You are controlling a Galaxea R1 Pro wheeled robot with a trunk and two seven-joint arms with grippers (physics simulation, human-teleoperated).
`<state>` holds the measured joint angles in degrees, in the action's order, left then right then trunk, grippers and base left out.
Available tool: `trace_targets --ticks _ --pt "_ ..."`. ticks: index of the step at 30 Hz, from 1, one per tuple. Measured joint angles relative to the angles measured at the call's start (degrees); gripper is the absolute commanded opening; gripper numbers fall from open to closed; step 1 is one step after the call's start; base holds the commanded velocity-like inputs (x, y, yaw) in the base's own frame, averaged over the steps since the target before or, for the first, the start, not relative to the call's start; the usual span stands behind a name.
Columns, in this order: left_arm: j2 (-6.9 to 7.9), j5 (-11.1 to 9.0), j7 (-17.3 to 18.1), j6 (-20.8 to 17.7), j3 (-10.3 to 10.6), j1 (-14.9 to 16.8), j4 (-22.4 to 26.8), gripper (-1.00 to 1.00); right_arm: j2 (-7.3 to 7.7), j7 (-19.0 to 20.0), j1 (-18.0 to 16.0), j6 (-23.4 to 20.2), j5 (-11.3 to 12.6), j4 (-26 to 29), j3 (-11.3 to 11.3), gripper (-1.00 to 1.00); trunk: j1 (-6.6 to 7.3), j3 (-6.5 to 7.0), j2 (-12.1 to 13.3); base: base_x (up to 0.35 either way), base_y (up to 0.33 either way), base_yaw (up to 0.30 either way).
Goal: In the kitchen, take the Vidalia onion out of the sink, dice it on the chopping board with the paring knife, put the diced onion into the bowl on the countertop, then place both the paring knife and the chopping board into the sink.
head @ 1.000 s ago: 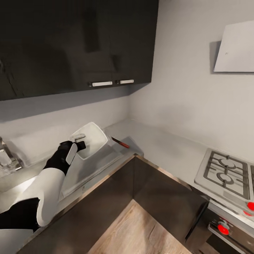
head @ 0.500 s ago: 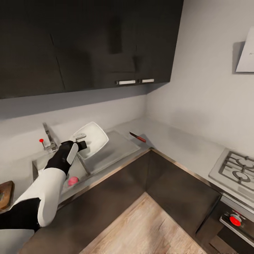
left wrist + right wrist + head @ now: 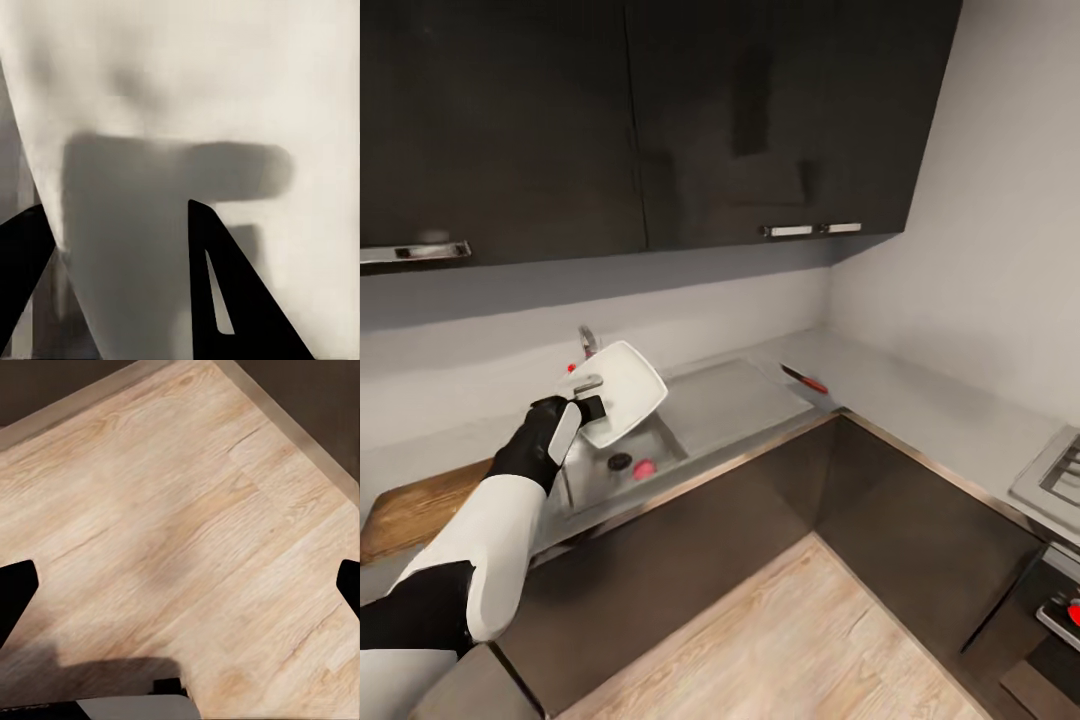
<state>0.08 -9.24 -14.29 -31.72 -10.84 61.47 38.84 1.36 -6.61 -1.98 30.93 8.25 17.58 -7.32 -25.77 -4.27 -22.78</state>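
My left gripper (image 3: 588,398) is shut on the rim of the white bowl (image 3: 625,385) and holds it tilted in the air over the sink (image 3: 592,480). In the left wrist view the bowl (image 3: 187,90) takes up nearly the whole picture, between the dark fingers (image 3: 225,292). The pinkish Vidalia onion (image 3: 644,467) lies in the basin beside the drain. On the countertop (image 3: 920,410), past the drainer (image 3: 735,400), lies the red-handled paring knife (image 3: 805,379). The brown chopping board (image 3: 420,505) lies to the left of the sink. My right gripper (image 3: 180,585) is open above the wood floor.
Glossy black wall cabinets (image 3: 660,120) hang over the counter. The tap (image 3: 588,342) stands behind the bowl. The counter turns a corner at the right, with a hob (image 3: 1055,470) at the far right. Pale plank floor (image 3: 790,640) lies in front.
The camera has swung left, so the whole picture shifted right and the sink, onion and chopping board came into view. My left gripper keeps the bowl in the same hold.
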Motion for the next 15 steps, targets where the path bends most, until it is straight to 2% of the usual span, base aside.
trace_targets --ticks 15 --pt "0.10 0.0 0.0 -0.7 -0.4 0.0 0.9 -1.00 0.00 0.0 0.0 0.0 0.0 -0.1 0.0 1.00 0.00 0.00 0.0 -0.211 0.249 0.265"
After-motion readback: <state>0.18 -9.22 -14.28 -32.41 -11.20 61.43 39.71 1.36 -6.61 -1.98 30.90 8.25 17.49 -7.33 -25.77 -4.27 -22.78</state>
